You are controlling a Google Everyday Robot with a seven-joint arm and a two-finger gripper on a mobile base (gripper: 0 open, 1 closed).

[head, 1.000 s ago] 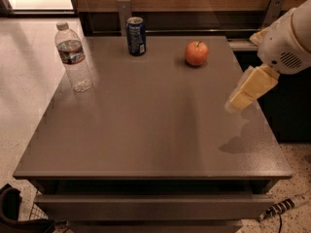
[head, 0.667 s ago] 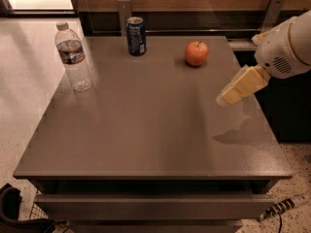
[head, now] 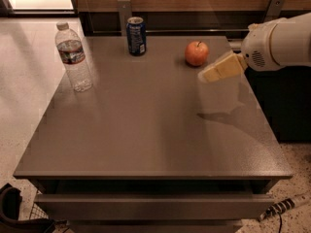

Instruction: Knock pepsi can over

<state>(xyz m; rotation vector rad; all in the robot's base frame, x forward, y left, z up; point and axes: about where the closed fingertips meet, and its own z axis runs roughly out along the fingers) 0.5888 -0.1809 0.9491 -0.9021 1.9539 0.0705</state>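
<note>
The pepsi can (head: pixel 136 36) is dark blue with a silver top rim and stands upright near the far edge of the grey table (head: pixel 146 130). My gripper (head: pixel 209 74) is cream-coloured and hangs above the table's right side, just right of and nearer than the apple (head: pixel 196 53). It is far to the right of the can and touches nothing.
A clear plastic water bottle (head: pixel 73 57) stands upright at the table's left edge. The red-orange apple sits between the can and the gripper. A wooden wall panel with metal brackets runs behind the table. A dark cabinet stands to the right.
The gripper has moved to the left, away from the table's right edge towards the apple. The can, bottle and apple have not moved.
</note>
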